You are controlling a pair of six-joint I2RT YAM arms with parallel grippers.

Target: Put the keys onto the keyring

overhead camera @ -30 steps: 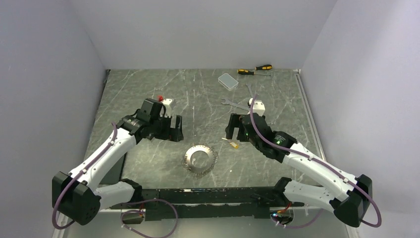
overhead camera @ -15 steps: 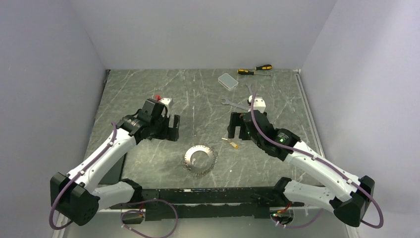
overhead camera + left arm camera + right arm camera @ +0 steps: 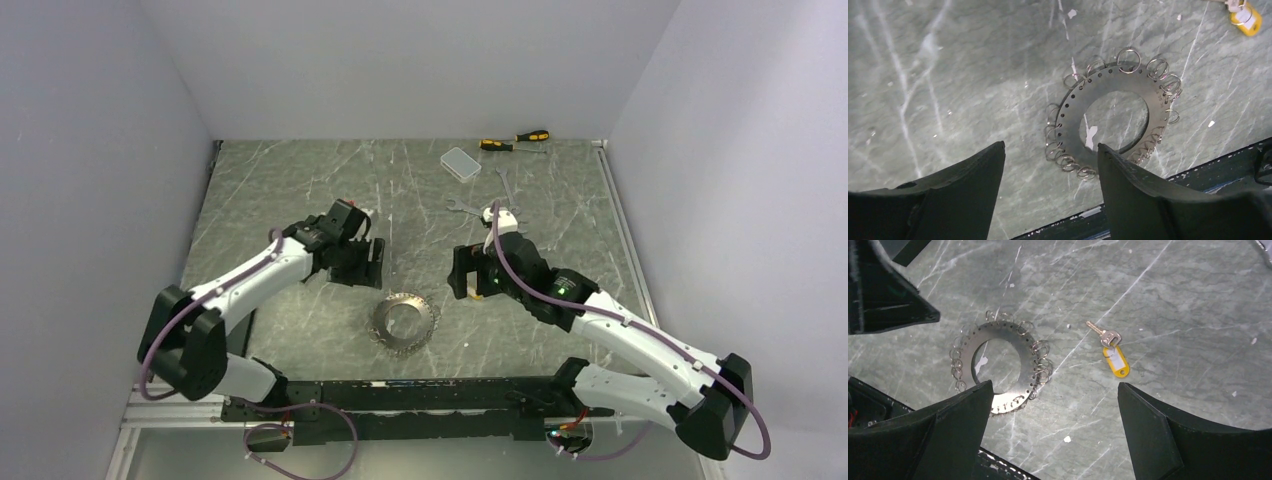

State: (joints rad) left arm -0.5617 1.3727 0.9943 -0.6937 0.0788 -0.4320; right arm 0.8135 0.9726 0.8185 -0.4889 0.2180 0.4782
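Both arms have swung inward: the left gripper (image 3: 1050, 150), jaws apart, hangs over the flat keyring (image 3: 1113, 82), the right gripper (image 3: 1055, 390), jaws wide, over the yellow-tagged key (image 3: 1109, 339) beside it, seemingly approaching, with a careful pinch needed next.

You have the keyring (image 3: 998, 331) lying flat at left centre of the right wrist view. It is a thin silver disc with a wide round hole, and small wire loops hang through holes around its rim. The key (image 3: 1108, 338) lies flat to its right, near it but apart. It is short and silver, with a yellow tag.
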